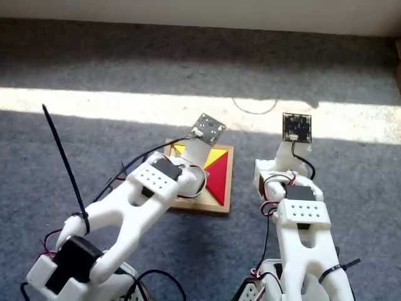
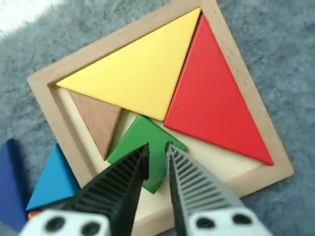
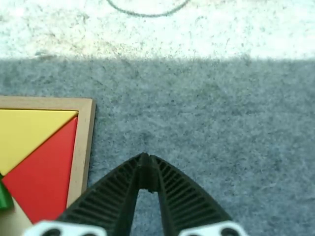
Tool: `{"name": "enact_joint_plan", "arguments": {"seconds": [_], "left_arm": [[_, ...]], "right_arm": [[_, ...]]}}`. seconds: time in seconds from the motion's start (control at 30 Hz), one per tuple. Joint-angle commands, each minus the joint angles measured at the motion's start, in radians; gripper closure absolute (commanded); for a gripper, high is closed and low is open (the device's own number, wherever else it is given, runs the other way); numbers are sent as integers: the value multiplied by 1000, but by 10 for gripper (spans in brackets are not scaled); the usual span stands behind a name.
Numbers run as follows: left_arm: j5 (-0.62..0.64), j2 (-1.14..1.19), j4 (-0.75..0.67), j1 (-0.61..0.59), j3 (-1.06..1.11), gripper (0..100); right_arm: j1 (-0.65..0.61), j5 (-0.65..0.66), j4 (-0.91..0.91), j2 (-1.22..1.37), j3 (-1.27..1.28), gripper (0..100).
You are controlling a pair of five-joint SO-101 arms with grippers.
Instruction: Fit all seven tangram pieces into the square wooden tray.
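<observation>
hovering left pincer (image 2: 156,147), green square (image 2: 145,132) just beneath

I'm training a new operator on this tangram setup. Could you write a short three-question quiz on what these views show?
1. True or false: the red triangle lies in the wooden tray, edge to edge with the yellow triangle.
2. Which piece is directly beneath the left gripper? A red triangle, B green piece, C yellow triangle.
3. In one word: is the right gripper open or shut?
Key: 1 true; 2 B; 3 shut.
</observation>
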Motion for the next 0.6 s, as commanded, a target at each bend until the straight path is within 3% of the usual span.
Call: {"name": "enact_joint_plan", "arguments": {"seconds": [0.0,0.23,0.57], "left_arm": [[-8,64,-25,-19,-85,922],[63,225,130,-62,-278,922],[60,272,133,-142,-374,922]], "right_arm": [[-21,12,-21,-36,-5,994],[-21,14,-21,-36,-4,994],[-21,14,-21,-36,-4,994]]}}
